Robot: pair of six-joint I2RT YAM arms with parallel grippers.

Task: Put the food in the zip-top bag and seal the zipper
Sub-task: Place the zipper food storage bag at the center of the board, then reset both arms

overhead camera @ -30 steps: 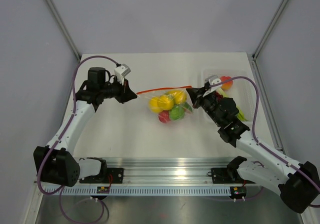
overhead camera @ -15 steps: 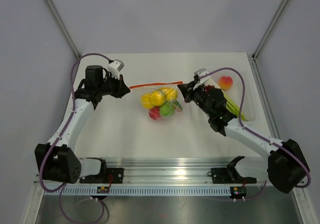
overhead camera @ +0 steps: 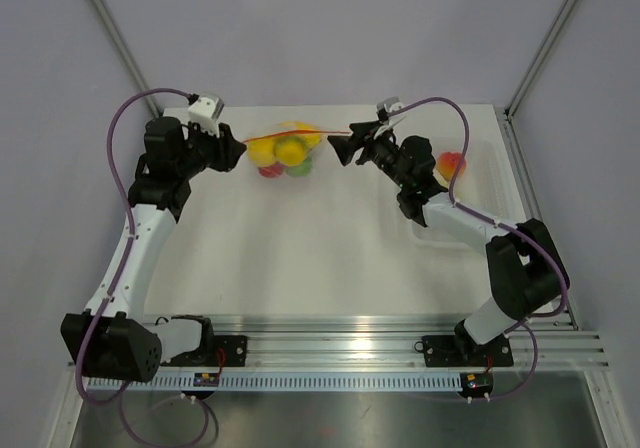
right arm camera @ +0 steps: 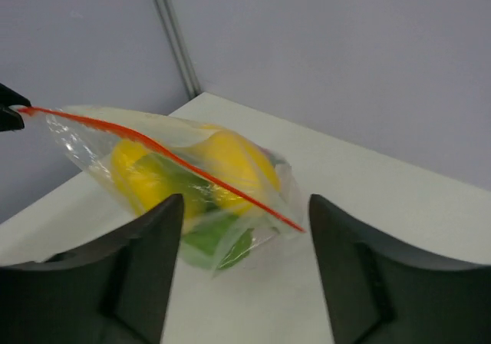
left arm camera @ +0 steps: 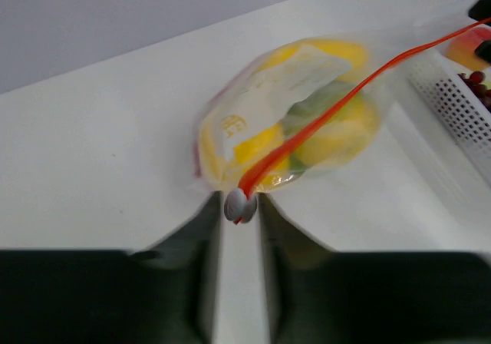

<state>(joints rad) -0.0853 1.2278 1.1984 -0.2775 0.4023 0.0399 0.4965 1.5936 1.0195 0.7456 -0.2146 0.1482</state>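
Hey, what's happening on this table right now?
A clear zip-top bag holding toy lemons and green pieces is at the far side of the table. The left gripper pinches one end of the red zipper. The right gripper is open at the other end, not gripping. A red fruit sits in the white tray.

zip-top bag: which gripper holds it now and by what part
The left gripper pinches the zip-top bag by one end of its zipper. The right gripper is open, holding nothing.
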